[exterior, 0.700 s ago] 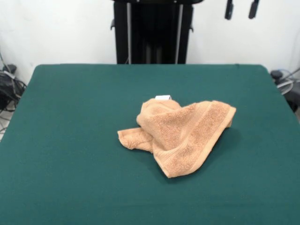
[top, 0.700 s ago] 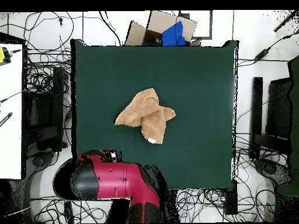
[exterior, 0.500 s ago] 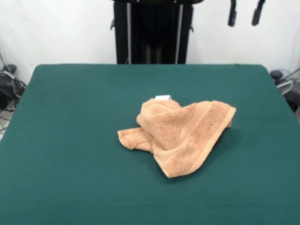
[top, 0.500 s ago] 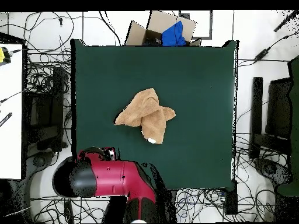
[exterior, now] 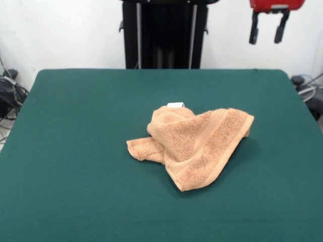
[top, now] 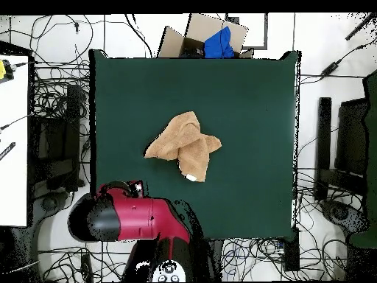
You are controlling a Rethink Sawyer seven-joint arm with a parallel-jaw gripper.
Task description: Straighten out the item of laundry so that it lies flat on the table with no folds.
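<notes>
The orange-tan towel (exterior: pixel 194 144) lies crumpled and folded over itself near the middle of the dark green table (exterior: pixel 75 151). Its small white label tag (exterior: pixel 175 105) sticks out at the far edge. It also shows in the overhead view (top: pixel 184 144), with the tag (top: pixel 191 177) at the edge nearest the robot. My gripper (exterior: pixel 267 34) hangs high at the top right of the front view, beyond the table's far edge, well away from the towel. Its two black fingers (exterior: pixel 253 33) stand apart, open and empty. The red arm (top: pixel 140 221) lies over the table's lower left edge in the overhead view.
The black pedestal (exterior: pixel 164 33) stands behind the table's far side. A cardboard box with blue cloth (top: pixel 210 38) sits beyond the table's top edge in the overhead view. Cables (top: pixel 51 96) and black equipment (top: pixel 346 147) surround the table on the floor.
The gripper has come lower into the front view, so its red body now shows. The arm has shifted in the overhead view. The towel has not moved.
</notes>
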